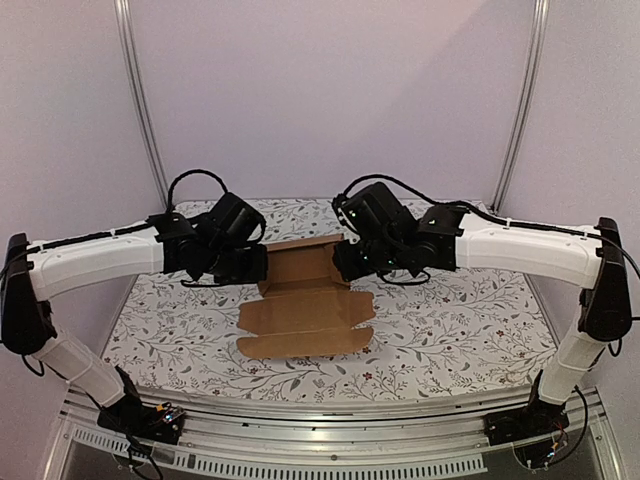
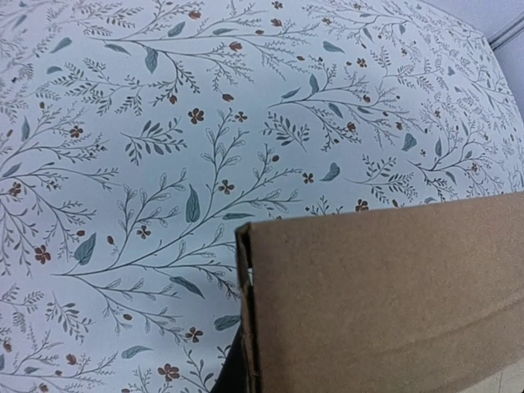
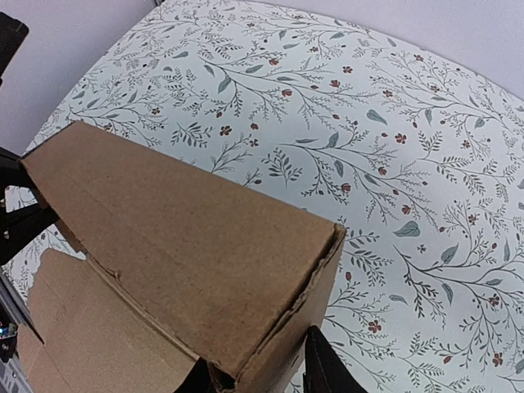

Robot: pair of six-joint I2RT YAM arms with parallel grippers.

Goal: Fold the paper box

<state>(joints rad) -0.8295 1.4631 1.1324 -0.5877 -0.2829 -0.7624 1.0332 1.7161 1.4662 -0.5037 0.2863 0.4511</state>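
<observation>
The paper box [image 1: 303, 300] lay near the middle of the tabletop [image 1: 450, 320], a little toward its far edge. It was plain brown corrugated cardboard, only partly formed: its far portion stood up as a raised wall between the two arms, while the nearer panels and flaps lay flat on the floral cloth, pointing toward the near edge.

The left end effector [image 1: 262, 262] met the left end of the raised wall. Its wrist view showed only the cardboard's corner and fluted edge, with a dark sliver at the bottom, so the fingers themselves were hidden; the end effector was pressed together, and whether it pinched the cardboard could not be told.

The right end effector [image 3: 258, 372] was at the right end of the raised wall. In its wrist view, two dark fingers [image 3: 327, 368] straddled the folded corner of the cardboard, one on either side, pinching it. The raised panel ran away from that corner toward the left arm, whose dark housing showed at the left of that view. The flat part of the sheet lay below it.
</observation>
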